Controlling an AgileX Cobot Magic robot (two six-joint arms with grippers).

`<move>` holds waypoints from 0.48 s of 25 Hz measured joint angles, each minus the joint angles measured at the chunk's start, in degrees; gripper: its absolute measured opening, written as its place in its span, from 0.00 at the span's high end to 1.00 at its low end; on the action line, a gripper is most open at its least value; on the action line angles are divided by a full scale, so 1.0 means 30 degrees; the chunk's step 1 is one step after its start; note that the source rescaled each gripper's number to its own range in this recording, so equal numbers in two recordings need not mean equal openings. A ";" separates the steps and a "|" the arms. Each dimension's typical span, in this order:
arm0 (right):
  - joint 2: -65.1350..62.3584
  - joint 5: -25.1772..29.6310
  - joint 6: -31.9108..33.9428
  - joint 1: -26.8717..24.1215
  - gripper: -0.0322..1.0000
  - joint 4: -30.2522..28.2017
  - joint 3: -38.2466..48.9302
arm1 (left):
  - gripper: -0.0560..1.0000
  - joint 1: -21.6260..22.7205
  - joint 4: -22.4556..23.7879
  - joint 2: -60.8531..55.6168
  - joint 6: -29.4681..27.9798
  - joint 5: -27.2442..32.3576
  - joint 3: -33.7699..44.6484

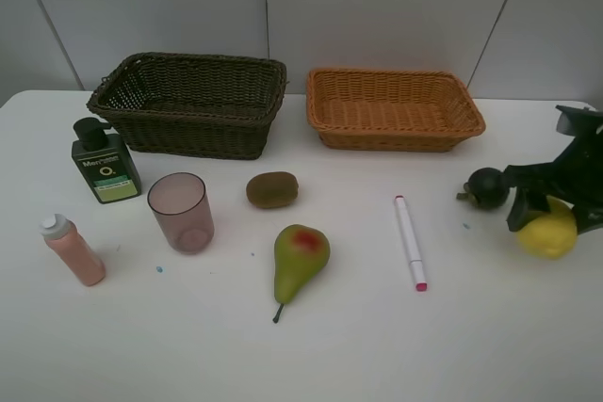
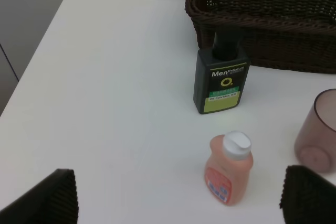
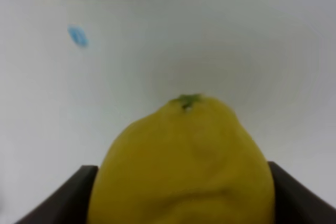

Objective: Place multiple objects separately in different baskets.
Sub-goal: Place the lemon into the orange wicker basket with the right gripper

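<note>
My right jaws grip the lemon (image 3: 184,166) down at the white bench (image 1: 377,345), off the tan basket's (image 1: 396,124) right end, my left jaws gape empty, and I judge the round, slick rind could squirt free and knock the dark fruit (image 1: 487,187) beside it; grey wall panels (image 1: 377,7) stand behind that basket.

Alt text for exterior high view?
Right gripper grips a lemon at far right, beside a dark round fruit. A brown basket and an orange basket, both empty, stand behind a kiwi, pear, marker, cup, green bottle and pink bottle.
</note>
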 joint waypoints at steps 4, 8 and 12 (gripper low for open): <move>0.0021 0.1180 -0.0076 0.0000 0.40 -0.0043 -0.3550 | 0.00 0.0000 0.0000 0.0000 0.0000 0.0000 0.0000; 0.0021 0.1615 -0.0363 0.0358 0.40 -0.0413 -0.6617 | 0.00 0.0000 0.0000 0.0000 0.0000 0.0000 0.0000; 0.0241 0.1763 -0.0425 0.1148 0.40 -0.0754 -0.8681 | 0.00 0.0000 0.0000 0.0000 0.0000 0.0000 0.0000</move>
